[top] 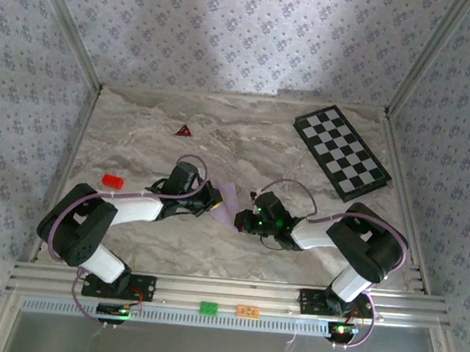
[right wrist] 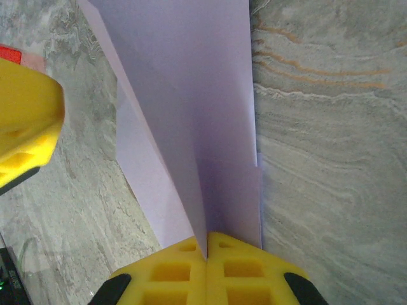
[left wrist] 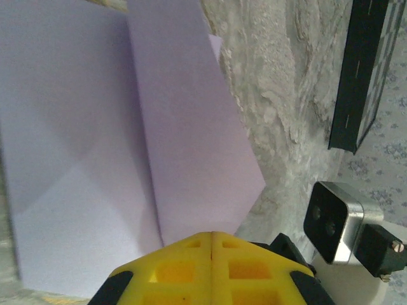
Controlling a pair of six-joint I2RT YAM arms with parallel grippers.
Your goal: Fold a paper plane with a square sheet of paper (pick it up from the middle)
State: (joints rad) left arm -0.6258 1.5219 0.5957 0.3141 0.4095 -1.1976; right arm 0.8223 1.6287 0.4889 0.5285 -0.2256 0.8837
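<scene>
Counter [top: 247, 136] is grey marble, walled in patterned paper. Starting far left: a small red block [top: 113, 181] sits well out to the left of my left hand [top: 213, 200], apart from it. A small dark red triangle [top: 184, 130] lies beyond that hand, toward the back wall, nothing touching it. Left hand, wrist view [left wrist: 212, 238]: yellow pads pressed flat together, no gap, and the near edge of the square sheet of paper [left wrist: 127, 127] runs in under the tips; I read that as shut on nothing, above the sheet. From there the pale lilac sheet spreads away ahead of the hand, with one long crease running out from the tips, a flap folded over to the right of it, and fainter diagonal creases to the left. From the top camera the sheet [top: 229, 202] lies between my two hands, touching only the right. Right hand [top: 243, 220], wrist view [right wrist: 206, 244]: pads shut tight, with a fold of the sheet [right wrist: 203, 95] entering the seam between them, so it is gripping the paper. The paper rises ahead of that hand as a tall folded panel, bare marble to its right. The black-and-white checkered board [top: 342, 152] lies well beyond and right of the right hand, flat, clear of everything.
</scene>
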